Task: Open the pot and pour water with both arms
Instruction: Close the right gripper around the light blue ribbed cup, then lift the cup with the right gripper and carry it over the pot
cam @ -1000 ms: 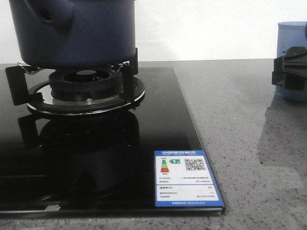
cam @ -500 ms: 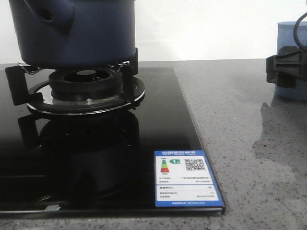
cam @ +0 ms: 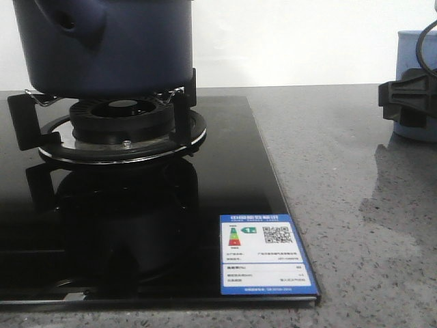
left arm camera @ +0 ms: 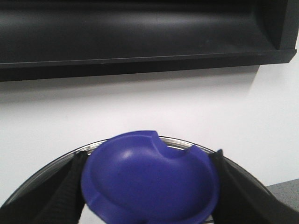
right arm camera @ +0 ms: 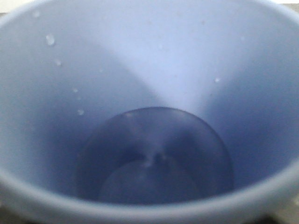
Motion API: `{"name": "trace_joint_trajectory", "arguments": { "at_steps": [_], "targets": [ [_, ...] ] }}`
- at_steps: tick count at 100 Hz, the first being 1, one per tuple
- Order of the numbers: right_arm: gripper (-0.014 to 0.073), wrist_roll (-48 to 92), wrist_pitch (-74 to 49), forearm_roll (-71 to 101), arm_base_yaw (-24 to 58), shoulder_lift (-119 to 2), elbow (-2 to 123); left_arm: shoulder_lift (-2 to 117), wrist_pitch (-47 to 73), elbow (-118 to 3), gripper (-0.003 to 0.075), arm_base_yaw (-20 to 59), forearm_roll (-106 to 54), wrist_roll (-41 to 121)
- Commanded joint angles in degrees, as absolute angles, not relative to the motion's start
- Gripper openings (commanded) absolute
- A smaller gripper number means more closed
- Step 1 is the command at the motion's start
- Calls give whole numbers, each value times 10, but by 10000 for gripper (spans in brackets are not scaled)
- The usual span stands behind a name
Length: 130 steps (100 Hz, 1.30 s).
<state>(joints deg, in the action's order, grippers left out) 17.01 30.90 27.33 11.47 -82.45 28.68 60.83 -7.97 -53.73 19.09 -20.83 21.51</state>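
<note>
While unreadable, cooktop label (cam: 268, 253) blue-bordered

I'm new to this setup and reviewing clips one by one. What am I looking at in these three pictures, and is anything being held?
It is a two-armed robot at a kitchen counter. The front view looks forward over the grey counter: a dark blue pot sits on a gas burner of a black glass hob. At the right edge, the right hand is at a light blue cup; its wrist camera looks into the cup, wet with droplets. The left wrist camera shows the left hand clamped on a blue knob, apparently the lid's.
</note>
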Motion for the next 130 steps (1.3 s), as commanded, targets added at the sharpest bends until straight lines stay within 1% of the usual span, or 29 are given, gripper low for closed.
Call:
{"name": "trace_joint_trajectory", "arguments": {
  "at_steps": [1, 17, 33, 48, 66, 73, 81, 104, 130],
  "targets": [
    [346, 175, 354, 267, 113, -809, 303, 593, -144, -558, 393, 190, -204, 215],
    [346, 175, 350, 255, 114, -795, 303, 593, -144, -558, 393, 190, -204, 215],
    [346, 175, 336, 181, 117, -758, 307, 593, -144, -558, 393, 190, -204, 215],
    [346, 175, 220, 163, 118, -721, 357, 593, -144, -558, 393, 190, -204, 215],
    [348, 175, 105, 136, 139, -705, 456, 593, -144, -558, 393, 190, -203, 215],
    [348, 176, 41, 123, 152, -705, 502, 593, -144, -558, 393, 190, -203, 215],
    [348, 176, -28, 90, 169, -711, 555, 593, -144, -558, 393, 190, -203, 215],
    [348, 176, -159, 16, 224, -744, 677, 595, -144, -558, 393, 190, -203, 215],
    [348, 176, -273, -67, 284, -802, 799, 595, -144, -558, 393, 190, -203, 215]
  ]
}}
